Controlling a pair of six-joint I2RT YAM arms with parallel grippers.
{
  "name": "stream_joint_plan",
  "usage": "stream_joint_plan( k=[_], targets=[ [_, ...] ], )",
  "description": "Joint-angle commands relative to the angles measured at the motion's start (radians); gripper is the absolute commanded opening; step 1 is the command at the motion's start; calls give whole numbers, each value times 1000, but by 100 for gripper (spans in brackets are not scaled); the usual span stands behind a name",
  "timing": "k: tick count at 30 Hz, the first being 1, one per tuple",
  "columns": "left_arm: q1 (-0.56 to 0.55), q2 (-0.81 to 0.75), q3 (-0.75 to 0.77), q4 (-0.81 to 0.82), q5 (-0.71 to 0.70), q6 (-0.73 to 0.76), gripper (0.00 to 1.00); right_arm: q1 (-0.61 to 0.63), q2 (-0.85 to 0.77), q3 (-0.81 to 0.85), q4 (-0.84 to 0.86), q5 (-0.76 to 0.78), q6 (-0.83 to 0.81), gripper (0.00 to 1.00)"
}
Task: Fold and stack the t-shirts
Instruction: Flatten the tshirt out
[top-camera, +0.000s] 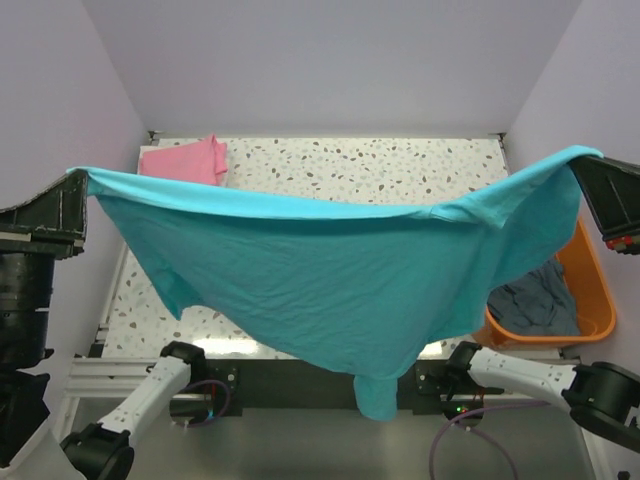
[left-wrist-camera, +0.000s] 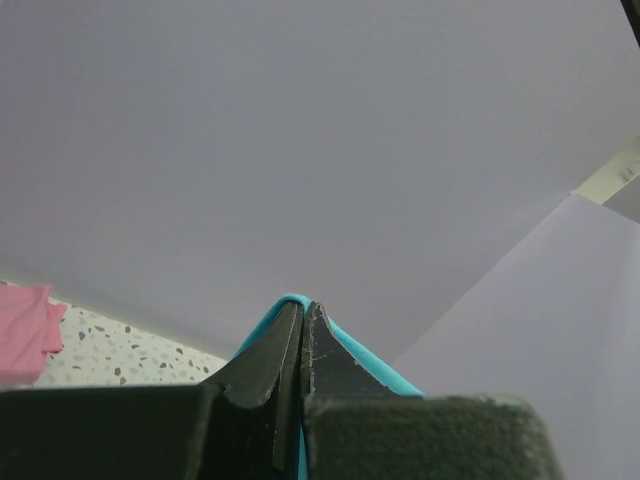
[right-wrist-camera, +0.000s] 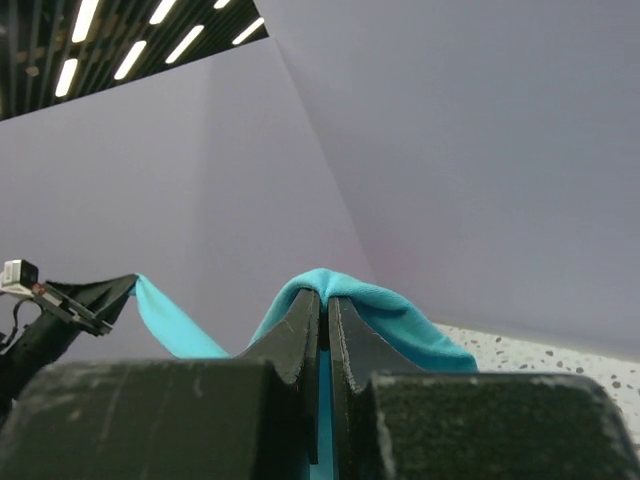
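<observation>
The turquoise-teal t-shirt hangs spread wide in the air above the table, sagging in the middle with one sleeve dangling low at the front. My left gripper is shut on its left corner; the teal cloth shows pinched at my fingertips. My right gripper is shut on its right corner, where teal cloth drapes over the fingers. A folded pink t-shirt lies at the table's back left. The dark grey-blue t-shirt lies crumpled in the orange tub.
The speckled white table is walled by pale lilac panels at the back and both sides. The orange tub stands at the right edge. The arm bases sit at the near edge, below the hanging shirt.
</observation>
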Motion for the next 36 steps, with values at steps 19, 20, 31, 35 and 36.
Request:
stream_joint_plan(
  k=[19,20,31,35,36],
  targets=[
    [42,657,-657,572,-245,61,0,-420,602,-574,377,347,-69,0],
    [53,762,-621,583,-230,62,0,-437,655,-557,381,301,-68,0],
    [116,1284,-315,721,-58,137,0,-579,1138,-253,416,109,-83,0],
    [118,1343,-267,712,-37,140,0,-584,1177,-242,402,98,-77,0],
    [119,1343,-269,707,-32,140,0,-584,1169,-263,404,98,-77,0]
  ],
)
